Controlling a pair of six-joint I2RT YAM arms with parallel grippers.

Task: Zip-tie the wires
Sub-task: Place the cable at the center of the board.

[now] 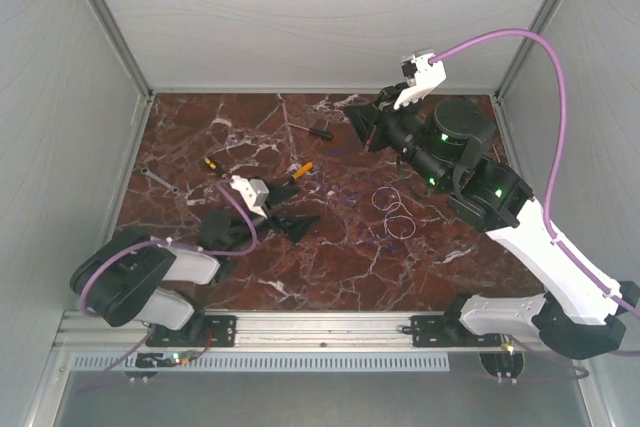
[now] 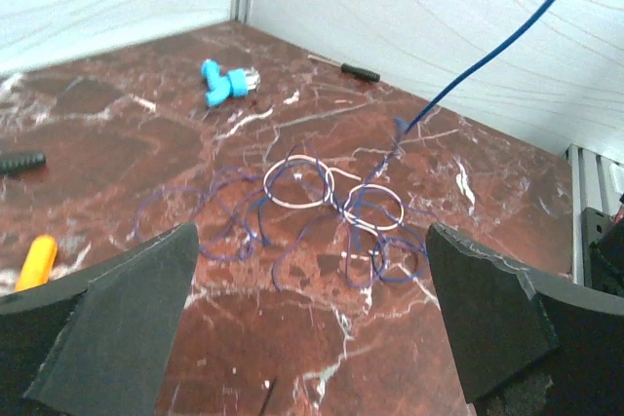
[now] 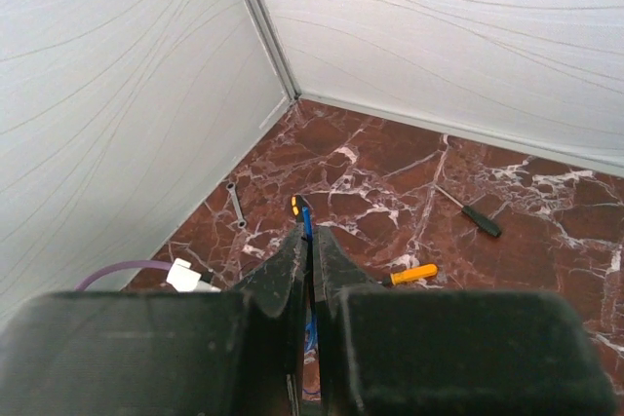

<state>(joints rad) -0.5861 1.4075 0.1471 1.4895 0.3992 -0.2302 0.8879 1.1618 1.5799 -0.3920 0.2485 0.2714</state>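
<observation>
On the red-marble tabletop [image 1: 300, 277], the wires [image 2: 331, 204] lie in loose purple-blue loops right of centre, close beside the right arm. They are unbundled, and two loosely looped white zip ties lie among them. The right gripper [image 3: 310, 241], raised toward the far wall, has its jaws clenched on a thin blue strand [image 2: 487, 56] that rises out of the tangle and appears to be one of the wires. The left gripper [image 2: 310, 270] hovers low facing the loops, jaws spread wide and empty. The job looks to be at an early stage, with gathering and tying both left to do. No container is in view; an orange-handled screwdriver [image 3: 414, 274] and a black-handled screwdriver [image 3: 478, 216] lie apart from the loops.
</observation>
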